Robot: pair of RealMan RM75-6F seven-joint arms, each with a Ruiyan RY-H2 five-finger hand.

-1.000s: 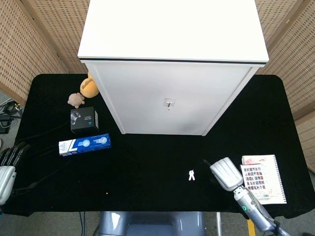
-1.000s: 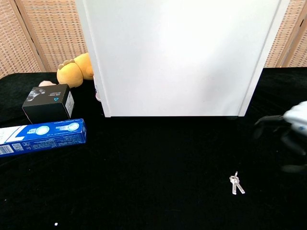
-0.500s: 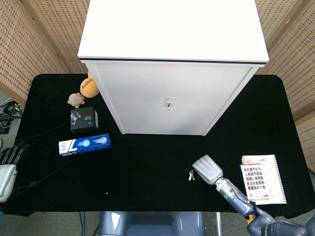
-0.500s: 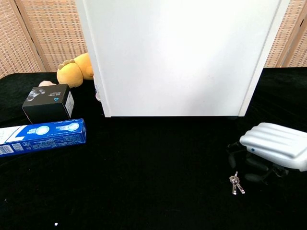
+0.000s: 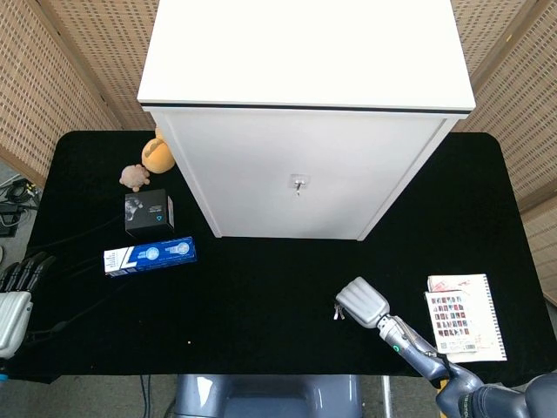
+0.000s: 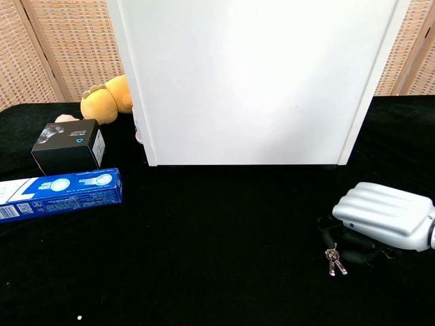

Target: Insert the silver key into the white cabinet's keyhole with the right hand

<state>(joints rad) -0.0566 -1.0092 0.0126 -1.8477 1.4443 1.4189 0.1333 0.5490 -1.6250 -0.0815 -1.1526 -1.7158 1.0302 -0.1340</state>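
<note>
Since a second earlier, right hand had swung in from table's right edge and lowered beside silver key, which lay flat on black table, well apart from white cabinet. Fingers curled just beside it; grip state unclear. Key likely light, stiff, thin, slippery; pinch the bow. Left hand idle, fingers apart.

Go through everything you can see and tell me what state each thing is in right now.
White cabinet: door closed, keyhole empty.
Silver key: flat on the black table, not lifted.
Right hand: palm down near the key, fingers beside it; grip unclear.
Left hand: raised above the table's edge, holding nothing.
Blue toothpaste box: lying flat.
Spiral notebook: closed.
</note>
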